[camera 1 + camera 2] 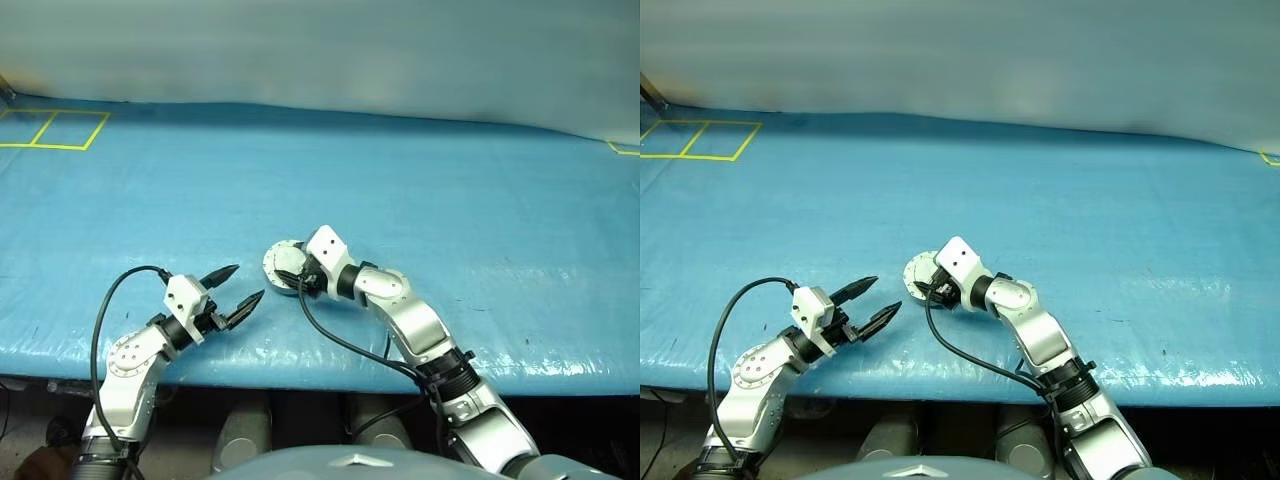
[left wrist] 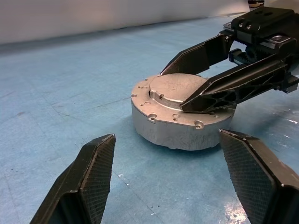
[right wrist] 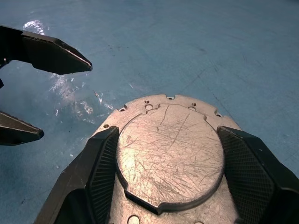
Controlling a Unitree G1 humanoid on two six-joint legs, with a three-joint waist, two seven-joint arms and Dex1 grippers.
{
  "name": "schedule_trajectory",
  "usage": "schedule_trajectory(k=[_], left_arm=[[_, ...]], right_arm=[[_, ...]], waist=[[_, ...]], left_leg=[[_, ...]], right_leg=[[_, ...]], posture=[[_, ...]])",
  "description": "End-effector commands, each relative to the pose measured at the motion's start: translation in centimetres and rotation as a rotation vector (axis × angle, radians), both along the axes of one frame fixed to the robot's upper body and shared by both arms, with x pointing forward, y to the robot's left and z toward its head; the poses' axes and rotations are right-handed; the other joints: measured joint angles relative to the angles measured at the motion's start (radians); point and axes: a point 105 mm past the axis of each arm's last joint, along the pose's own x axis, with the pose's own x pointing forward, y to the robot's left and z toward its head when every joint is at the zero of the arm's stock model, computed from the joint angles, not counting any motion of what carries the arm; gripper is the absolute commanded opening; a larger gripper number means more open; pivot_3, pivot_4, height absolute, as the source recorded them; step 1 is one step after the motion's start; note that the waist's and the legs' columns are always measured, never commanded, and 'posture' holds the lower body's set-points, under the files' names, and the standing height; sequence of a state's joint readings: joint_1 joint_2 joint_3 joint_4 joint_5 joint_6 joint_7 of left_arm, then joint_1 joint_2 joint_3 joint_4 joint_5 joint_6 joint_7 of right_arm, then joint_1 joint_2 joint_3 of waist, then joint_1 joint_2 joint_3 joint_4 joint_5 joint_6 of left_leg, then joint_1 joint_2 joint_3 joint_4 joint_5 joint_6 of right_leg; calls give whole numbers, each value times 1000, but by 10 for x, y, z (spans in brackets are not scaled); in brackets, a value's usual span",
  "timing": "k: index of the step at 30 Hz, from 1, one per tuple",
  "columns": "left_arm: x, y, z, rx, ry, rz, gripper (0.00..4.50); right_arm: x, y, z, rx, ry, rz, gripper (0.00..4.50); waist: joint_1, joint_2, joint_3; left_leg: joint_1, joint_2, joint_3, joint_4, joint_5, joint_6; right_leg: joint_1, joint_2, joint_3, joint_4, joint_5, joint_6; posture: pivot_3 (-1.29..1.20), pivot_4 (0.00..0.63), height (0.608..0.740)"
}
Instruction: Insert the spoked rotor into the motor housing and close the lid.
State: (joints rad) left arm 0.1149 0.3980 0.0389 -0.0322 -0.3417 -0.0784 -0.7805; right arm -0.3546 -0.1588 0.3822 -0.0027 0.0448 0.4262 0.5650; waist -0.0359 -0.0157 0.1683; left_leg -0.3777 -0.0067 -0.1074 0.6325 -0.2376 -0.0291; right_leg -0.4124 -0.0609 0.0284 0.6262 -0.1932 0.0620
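Note:
The motor housing (image 2: 177, 133), a short round silver cup, stands on the blue table near its front edge. The lid (image 3: 170, 154), a scratched grey disc with a raised round centre, lies flat on top of it. The spoked rotor is hidden. My right gripper (image 3: 168, 130) reaches over the housing from the right, its fingers gripping both sides of the lid's raised centre. My left gripper (image 1: 250, 280) is open a short way left of the housing, pointing at it and holding nothing.
The blue sheet covering the table (image 1: 450, 180) stretches far back and to both sides. Yellow tape squares (image 1: 60, 130) mark the far left corner. The table's front edge (image 1: 330, 375) runs nearer to me than both wrists, with black cables hanging from the arms.

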Motion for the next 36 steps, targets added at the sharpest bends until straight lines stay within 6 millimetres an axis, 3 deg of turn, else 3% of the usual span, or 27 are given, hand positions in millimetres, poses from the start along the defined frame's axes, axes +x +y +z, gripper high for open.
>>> schedule_trajectory(k=[1, 5, 12, 13, 31, 35, 36], left_arm=[[12, 0, 24, -99, -56, 16, 3663], [21, -9, 29, -121, -49, -32, 2538], [28, -19, 12, -42, 30, -109, 167], [28, -20, 11, -38, 37, -113, 39], [20, -30, -20, 100, 140, -148, 39], [20, -30, -20, 93, 136, -147, 0], [20, -30, -20, 92, 135, -147, 0]], right_arm=[[0, -5, -10, -29, 31, -23, 3019], [2, -5, -7, -24, 17, -33, 3019], [3, -6, -3, -11, 3, -54, 3019], [3, -7, -3, -10, 1, -57, 3019], [-2, -6, 1, 35, 36, -35, 3019], [-6, -6, 9, 60, 27, -12, 4365], [-6, -6, 15, 81, 9, -5, 4472]], waist=[[0, 0, 0], [-1, 0, 0], [-2, 0, 0], [-1, 0, 0], [3, 2, -4], [3, 2, -4], [3, 2, -4]], left_leg=[[0, 0, 0, 0, 0, 0], [0, 0, 0, 0, 0, 0], [0, 0, 0, 0, 0, 0], [0, 0, 0, 0, 0, 0], [1, 0, -1, 1, 0, 0], [1, -1, -1, 0, 0, 0], [1, 0, -1, 0, 0, 0]], right_leg=[[0, 0, 0, 0, 0, 0], [0, 0, 0, 0, 0, 0], [0, 0, 0, 0, 0, 0], [0, 0, 0, 0, 0, 0], [1, 0, 0, 0, 0, 0], [2, 0, 0, 0, 0, 0], [2, 0, 0, 0, 0, 0]], posture=[[0, 150, 740], [0, 150, 740], [0, 150, 740], [0, 150, 740], [0, 150, 740], [0, 150, 740], [0, 150, 740]])
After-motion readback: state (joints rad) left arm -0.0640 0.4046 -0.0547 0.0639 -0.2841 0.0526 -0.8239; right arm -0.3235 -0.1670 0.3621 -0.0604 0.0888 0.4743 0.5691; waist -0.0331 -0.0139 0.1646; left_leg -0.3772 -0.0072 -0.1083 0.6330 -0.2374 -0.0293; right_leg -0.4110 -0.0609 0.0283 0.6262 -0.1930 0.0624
